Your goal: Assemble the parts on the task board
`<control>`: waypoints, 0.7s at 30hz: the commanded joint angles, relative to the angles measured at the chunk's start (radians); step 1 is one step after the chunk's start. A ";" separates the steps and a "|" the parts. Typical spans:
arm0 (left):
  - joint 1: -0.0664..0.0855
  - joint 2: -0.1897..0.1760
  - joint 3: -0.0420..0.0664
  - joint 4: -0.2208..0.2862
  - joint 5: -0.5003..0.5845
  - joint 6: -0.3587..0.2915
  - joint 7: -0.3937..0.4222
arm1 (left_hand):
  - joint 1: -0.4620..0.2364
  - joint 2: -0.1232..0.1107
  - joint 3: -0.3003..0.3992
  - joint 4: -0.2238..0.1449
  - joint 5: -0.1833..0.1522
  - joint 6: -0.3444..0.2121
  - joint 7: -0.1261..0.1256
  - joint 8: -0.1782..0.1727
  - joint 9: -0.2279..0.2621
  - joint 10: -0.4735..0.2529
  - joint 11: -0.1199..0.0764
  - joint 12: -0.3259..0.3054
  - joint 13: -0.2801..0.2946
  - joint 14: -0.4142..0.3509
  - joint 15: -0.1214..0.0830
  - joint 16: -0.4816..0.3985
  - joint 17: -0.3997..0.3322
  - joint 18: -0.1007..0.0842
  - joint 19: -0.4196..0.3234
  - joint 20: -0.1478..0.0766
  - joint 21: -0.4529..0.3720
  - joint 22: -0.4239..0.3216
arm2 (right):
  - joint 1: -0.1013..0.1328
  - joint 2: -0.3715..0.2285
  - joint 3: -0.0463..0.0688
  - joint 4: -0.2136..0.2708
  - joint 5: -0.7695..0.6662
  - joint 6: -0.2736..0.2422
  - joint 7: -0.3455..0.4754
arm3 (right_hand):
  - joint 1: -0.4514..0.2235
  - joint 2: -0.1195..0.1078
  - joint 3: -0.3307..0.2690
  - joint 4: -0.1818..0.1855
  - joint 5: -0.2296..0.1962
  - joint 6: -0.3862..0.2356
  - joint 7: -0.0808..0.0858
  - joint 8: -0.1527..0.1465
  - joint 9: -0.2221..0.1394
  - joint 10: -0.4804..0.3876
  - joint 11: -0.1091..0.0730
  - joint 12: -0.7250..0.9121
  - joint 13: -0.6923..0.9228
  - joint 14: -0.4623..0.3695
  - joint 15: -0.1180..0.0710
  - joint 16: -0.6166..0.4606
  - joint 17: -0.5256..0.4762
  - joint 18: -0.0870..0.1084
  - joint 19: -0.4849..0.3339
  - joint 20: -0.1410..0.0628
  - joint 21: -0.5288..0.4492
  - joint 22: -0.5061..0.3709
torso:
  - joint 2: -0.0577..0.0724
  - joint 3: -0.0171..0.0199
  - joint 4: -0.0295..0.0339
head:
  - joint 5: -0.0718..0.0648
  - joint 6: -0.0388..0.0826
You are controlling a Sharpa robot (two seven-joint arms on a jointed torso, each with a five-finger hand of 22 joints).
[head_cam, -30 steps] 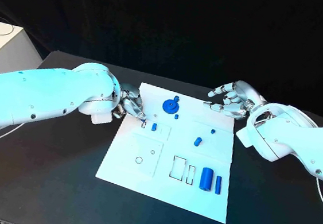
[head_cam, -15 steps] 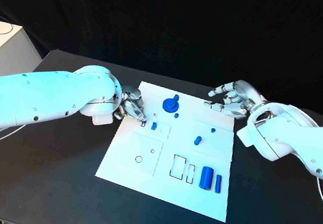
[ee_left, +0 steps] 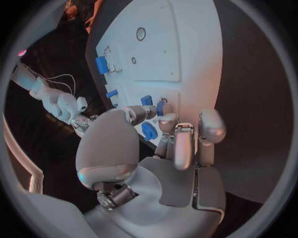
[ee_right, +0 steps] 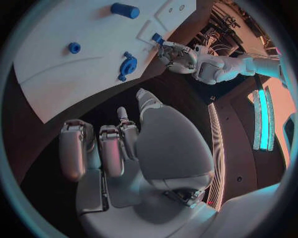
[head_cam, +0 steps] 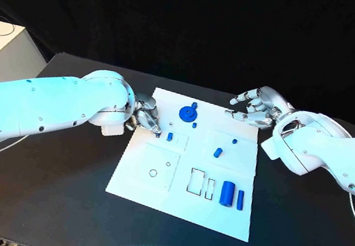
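Observation:
The white task board (head_cam: 153,186) lies in the middle of the black table. On it are a blue gear-like part (head_cam: 186,115), a small peg (head_cam: 195,126), three small blue pieces (head_cam: 170,138) (head_cam: 217,154) and two blue cylinders (head_cam: 227,195). My left hand (head_cam: 146,118) is at the board's left edge, near its far corner. Its thumb and a finger pinch a small blue part (ee_left: 160,107) just over the board (ee_left: 186,54). My right hand (head_cam: 255,107) hovers by the far right corner with fingers apart and nothing in it (ee_right: 124,144).
A white box (head_cam: 5,52) stands at the table's far left. The right wrist view shows the gear-like part (ee_right: 127,64), a cylinder (ee_right: 125,10) and my left hand (ee_right: 177,57) across the board (ee_right: 68,84).
The right hand has not moved. The left hand stays at the board's left edge with only a small shift of its fingertips.

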 commanded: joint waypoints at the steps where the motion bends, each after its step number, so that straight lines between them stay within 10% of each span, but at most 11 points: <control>1: 0.000 0.001 0.000 0.001 -0.013 0.028 0.012 | 0.001 0.011 0.194 -0.190 -0.005 0.011 -0.010 0.006 0.001 -0.003 -0.001 -0.006 0.000 0.074 -0.006 0.001 0.149 -0.011 0.005 -0.003 0.007 0.001 | -0.001 0.000 0.000 0.000 -0.005 0.018 0.001 | 0.005 0.003 0.005 0.002 0.004 0.008 -0.001 -0.005 -0.001 -0.006 -0.003 0.000 0.104 0.103 0.002 -0.002 0.254 0.009 0.040 0.004 -0.005 0.158 | 0.000 0.0000 0.0006 | -0.002 -0.002; 21: 0.000 0.009 -0.001 -0.004 -0.056 0.023 0.007 | 0.002 0.011 0.195 -0.192 -0.007 0.011 -0.010 0.006 0.001 -0.004 -0.001 -0.007 -0.001 0.075 -0.006 0.003 0.152 -0.011 0.005 -0.003 0.007 0.000 | -0.001 0.000 0.000 0.001 -0.005 0.018 0.000 | 0.005 0.003 0.005 0.002 0.004 0.008 -0.001 -0.005 -0.001 -0.006 -0.003 0.000 0.104 0.103 0.002 -0.002 0.254 0.009 0.040 0.004 -0.005 0.158 | 0.000 0.0014 0.0003 | 0.001 -0.012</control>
